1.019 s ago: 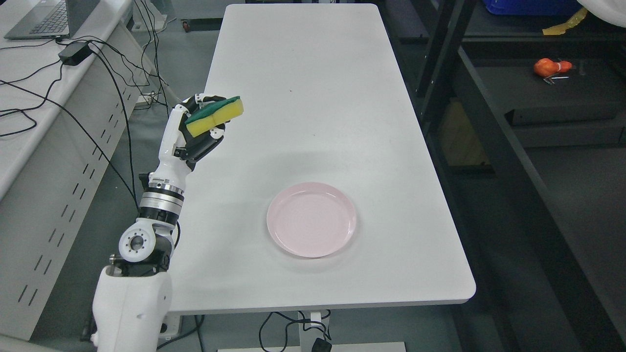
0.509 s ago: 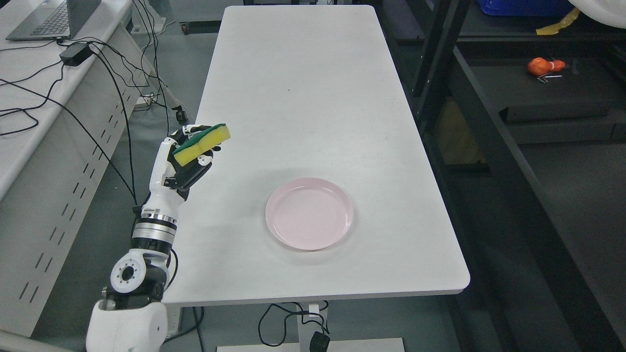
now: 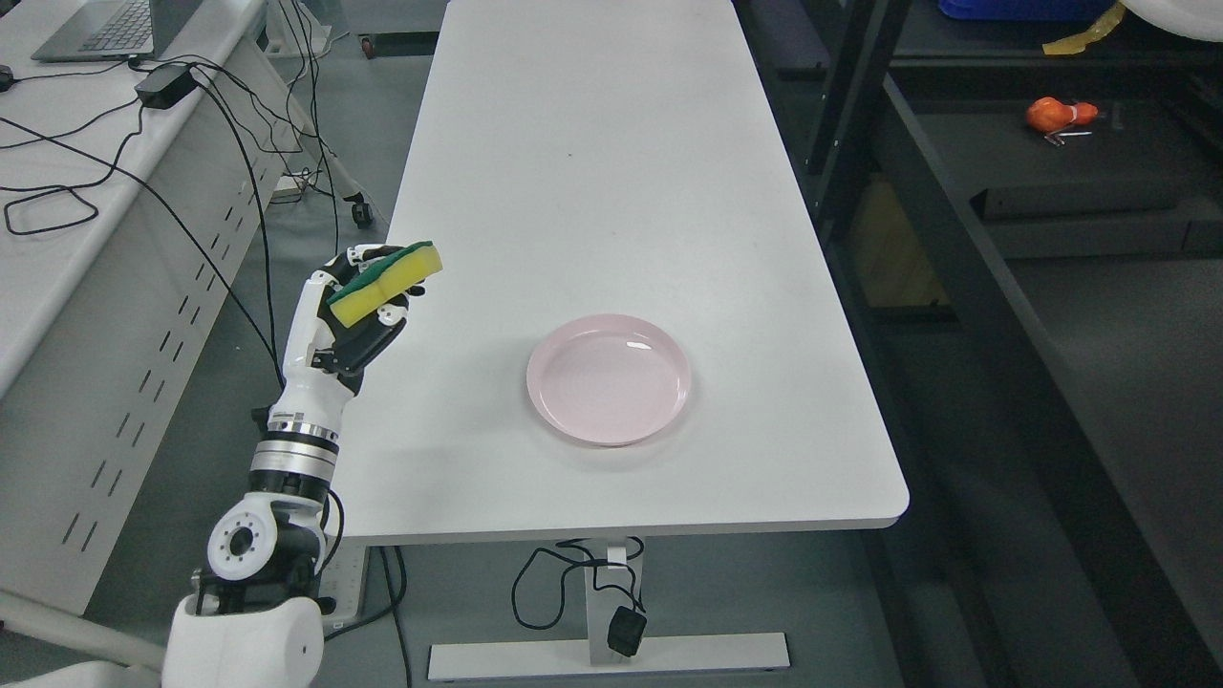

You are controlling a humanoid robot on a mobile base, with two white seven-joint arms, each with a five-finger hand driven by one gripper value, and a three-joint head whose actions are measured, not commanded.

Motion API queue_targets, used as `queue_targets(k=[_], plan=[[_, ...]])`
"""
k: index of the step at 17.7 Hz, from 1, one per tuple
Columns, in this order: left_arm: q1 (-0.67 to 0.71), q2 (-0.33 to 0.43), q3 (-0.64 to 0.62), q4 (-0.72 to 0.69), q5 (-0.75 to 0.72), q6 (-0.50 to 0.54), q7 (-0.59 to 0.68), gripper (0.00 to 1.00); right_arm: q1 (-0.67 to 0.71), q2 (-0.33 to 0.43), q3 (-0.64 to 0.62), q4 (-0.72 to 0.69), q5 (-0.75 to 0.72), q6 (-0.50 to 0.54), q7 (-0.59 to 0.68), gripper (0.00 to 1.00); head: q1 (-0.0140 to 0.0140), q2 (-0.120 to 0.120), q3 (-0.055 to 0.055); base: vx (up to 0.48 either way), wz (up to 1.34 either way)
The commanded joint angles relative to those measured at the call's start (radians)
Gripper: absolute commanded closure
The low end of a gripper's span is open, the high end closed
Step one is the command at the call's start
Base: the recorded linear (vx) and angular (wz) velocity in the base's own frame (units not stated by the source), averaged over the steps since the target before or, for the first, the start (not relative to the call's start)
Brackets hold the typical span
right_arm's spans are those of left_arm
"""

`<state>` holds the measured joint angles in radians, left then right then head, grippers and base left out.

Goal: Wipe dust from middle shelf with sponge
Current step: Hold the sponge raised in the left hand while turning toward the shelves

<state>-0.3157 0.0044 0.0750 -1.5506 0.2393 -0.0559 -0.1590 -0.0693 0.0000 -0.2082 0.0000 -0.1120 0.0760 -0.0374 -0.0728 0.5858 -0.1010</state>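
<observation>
My left hand (image 3: pixel 368 296) is raised beside the left edge of the white table (image 3: pixel 592 172), its fingers shut on a yellow sponge with a green scouring top (image 3: pixel 385 282). The sponge is held in the air, tilted, over the table's left edge. A dark shelving rack (image 3: pixel 965 268) stands to the right of the table, with its shelf boards running away at the right. The right arm does not show.
A pink plate (image 3: pixel 609 378) lies on the table near its front. An orange object (image 3: pixel 1051 115) sits on a rack shelf at the upper right. A grey desk (image 3: pixel 57 248) with cables and a laptop (image 3: pixel 100 29) stands on the left.
The left hand with the sponge has drawn back toward me and lower along the table's left edge. The whole picture has also shifted, so the camera has moved back.
</observation>
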Motion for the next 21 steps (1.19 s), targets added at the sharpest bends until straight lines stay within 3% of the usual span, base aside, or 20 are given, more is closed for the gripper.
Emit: queue_targets(k=[1, 21], plan=[[-0.005, 0.013, 0.0, -0.022, 0.003, 0.011, -0.001, 0.98, 0.0, -0.017, 0.0, -0.017, 0.0, 0.001, 0.001, 0.0, 0.0, 0.0, 0.0, -0.163, 0.12], [-0.023, 0.013, -0.021, -0.039, 0.003, 0.028, -0.002, 0.98, 0.0, -0.017, 0.001, -0.017, 0.0, 0.001, 0.001, 0.0, 0.0, 0.0, 0.0, -0.232, -0.15]])
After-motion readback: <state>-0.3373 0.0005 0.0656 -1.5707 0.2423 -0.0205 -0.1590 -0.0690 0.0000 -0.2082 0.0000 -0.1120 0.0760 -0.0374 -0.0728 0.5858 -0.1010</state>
